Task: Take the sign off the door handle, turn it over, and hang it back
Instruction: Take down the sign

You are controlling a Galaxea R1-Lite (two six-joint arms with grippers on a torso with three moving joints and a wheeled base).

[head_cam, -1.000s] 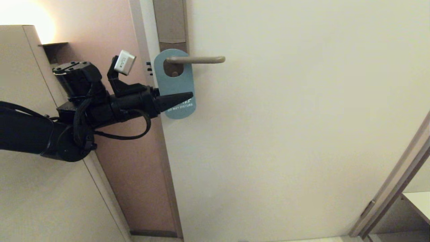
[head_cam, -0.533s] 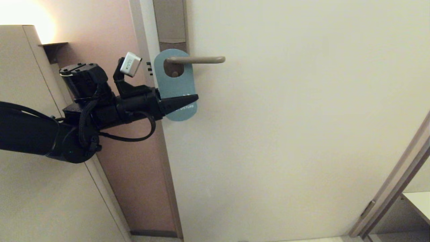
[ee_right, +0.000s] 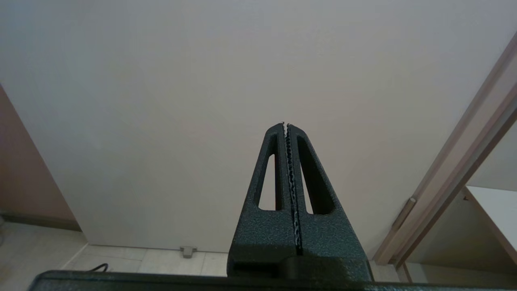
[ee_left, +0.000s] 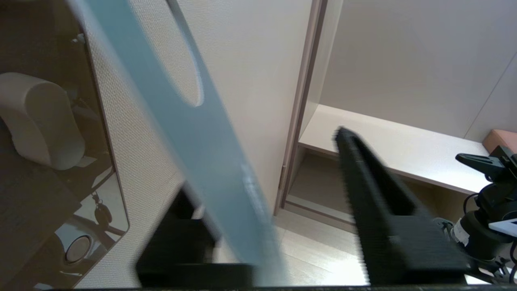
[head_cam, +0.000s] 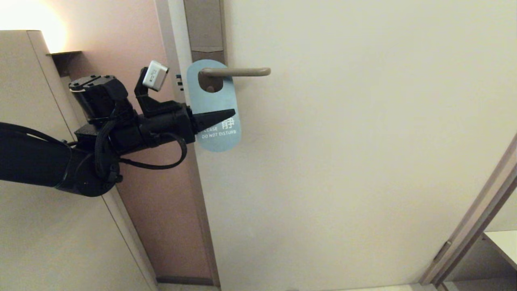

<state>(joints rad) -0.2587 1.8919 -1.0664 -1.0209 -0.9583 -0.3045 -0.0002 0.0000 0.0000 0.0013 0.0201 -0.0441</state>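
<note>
On the door handle [head_cam: 236, 72] hangs the sign [head_cam: 214, 107], left claw [head_cam: 232, 113] astride

left arm [head_cam: 36, 161]: chunky matte black, fat round joint near the wrist
cable [head_cam: 161, 159]: black, loops under the wrist
screws [head_cam: 87, 79]: little black ones on the top block
camera [head_cam: 154, 75]: small white box on a black bracket
fingers [head_cam: 214, 117]: black, long pointy wedges
right gripper [ee_right: 286, 126]: same grainy black, triangular cutouts, toothed inner edges
</note>
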